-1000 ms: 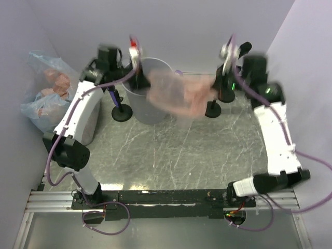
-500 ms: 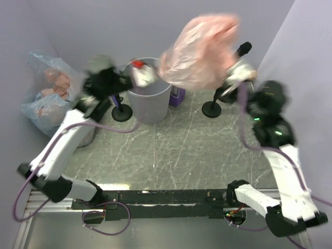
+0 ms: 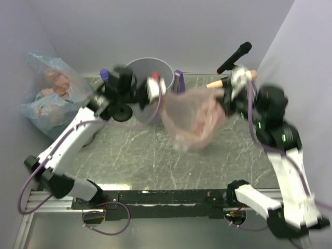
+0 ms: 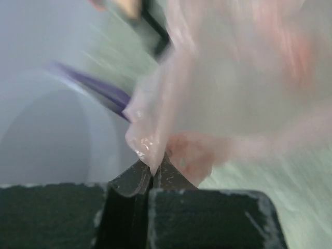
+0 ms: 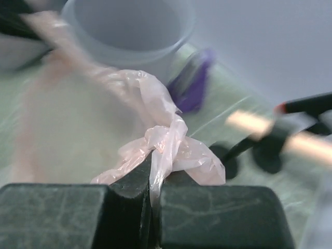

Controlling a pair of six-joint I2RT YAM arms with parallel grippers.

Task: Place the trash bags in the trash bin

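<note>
A pink translucent trash bag point(image 3: 193, 120) hangs stretched between my two grippers in front of the grey trash bin point(image 3: 148, 66). My left gripper point(image 3: 157, 86) is shut on the bag's left edge point(image 4: 148, 150), close to the bin's rim point(image 4: 57, 98). My right gripper point(image 3: 228, 98) is shut on the bag's knotted right edge point(image 5: 166, 142). The bin point(image 5: 129, 31) stands open, with no lid. The bag is blurred by motion.
A clear bag point(image 3: 49, 96) of pink trash bags lies at the far left. A small purple box point(image 3: 178, 80) stands just right of the bin. Black stands point(image 3: 120, 110), a microphone point(image 3: 234, 56) and a peach stick point(image 3: 218, 83) stand around the back.
The bag swung up high above the bin half a second ago and has now dropped low in front of it. Both arms moved slightly forward with it.
</note>
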